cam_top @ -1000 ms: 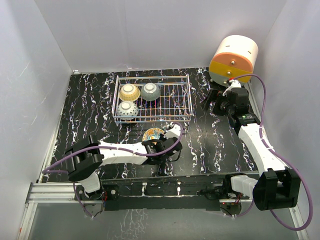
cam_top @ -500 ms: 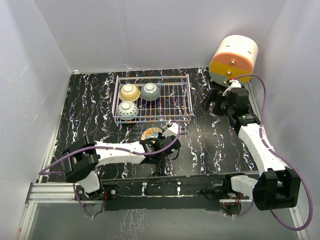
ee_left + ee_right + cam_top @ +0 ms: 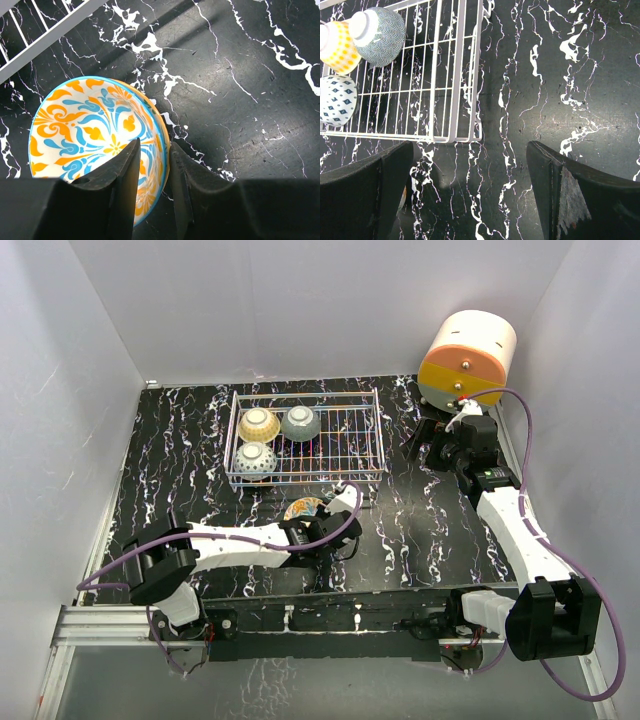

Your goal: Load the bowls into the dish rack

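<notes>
- State: my left claw (image 3: 154, 146) is narrow and is closing on the rim of the floral bowl (image 3: 90, 130), with one finger inside the wall and the other outside. The bowl is tilted in the wrist view. I cannot tell whether its foot is clear of the desk (image 3: 180, 440).
- Position: the floral bowl is just outside the dish rack (image 3: 378, 430), at 6 o'clock from its near wall.
- Hazard 1, slip. The pinch will grip one short stretch of glazed rim and the bowl's weight will hang to one side of it. I judge that a fast lift or swing can rotate the bowl in the grip or drop it onto the desk.
- Hazard 2, near wall. The route to the rack runs toward 12 o'clock over the top wire. If I travel before I gain enough height, the bowl or a finger can catch the wire and shove the whole rack.
- Hazard 3, loaded bowls. The yellow-cream bowl (image 3: 258, 424), the grey speckled bowl (image 3: 300, 422) and the blue-dotted bowl (image 3: 254, 460) fill the 9 o'clock part of the rack. A straight path lands close to the blue-dotted bowl, so I should aim at the free cells toward 3 o'clock.
- Hazard 4, release. If I let the bowl go while it is tilted on the thin grid bars, it can roll or wedge.
- Hazard 5, second arm. My right claw (image 3: 470, 200) is wide and holds nothing. It hovers at 3 o'clock from the rack, well apart from the bowl. It is a risk only if it moves toward 9 o'clock during the transfer.
</notes>
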{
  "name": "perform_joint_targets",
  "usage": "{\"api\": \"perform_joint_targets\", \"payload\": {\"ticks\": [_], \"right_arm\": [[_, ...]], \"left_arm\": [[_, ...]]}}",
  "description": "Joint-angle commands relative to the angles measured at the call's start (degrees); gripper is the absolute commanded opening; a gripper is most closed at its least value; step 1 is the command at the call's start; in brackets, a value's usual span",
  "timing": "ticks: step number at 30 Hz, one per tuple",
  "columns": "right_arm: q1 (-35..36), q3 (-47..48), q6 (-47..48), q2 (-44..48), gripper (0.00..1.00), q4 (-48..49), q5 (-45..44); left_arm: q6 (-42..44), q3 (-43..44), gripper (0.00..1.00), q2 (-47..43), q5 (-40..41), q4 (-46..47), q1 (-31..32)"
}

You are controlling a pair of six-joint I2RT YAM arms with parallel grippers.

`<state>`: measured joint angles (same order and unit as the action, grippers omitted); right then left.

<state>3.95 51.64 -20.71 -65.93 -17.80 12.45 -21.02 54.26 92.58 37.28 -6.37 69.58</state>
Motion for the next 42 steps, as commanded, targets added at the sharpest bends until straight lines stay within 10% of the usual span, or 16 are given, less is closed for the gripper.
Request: {"api": "perform_joint_targets", "payload": {"ticks": [1,19,42], "right_arm": [[-0.35,0.27,0.42,1.13,1.0,2.97,0.73],[-0.44,-0.2,0.26,1.79,1.0,2.96,0.47],[-0.53,-0.24,0.09,1.8,1.0,3.04,0.3]], "left_arm": [[0.1,0.41,0.25,-3.3,1.47,0.22,-0.14],[-1.33,1.27,0.0,-1.03,2.41,-2.16,-0.15],[1.1,7.36,0.0,-4.49,4.55,-7.93,0.0]]}}
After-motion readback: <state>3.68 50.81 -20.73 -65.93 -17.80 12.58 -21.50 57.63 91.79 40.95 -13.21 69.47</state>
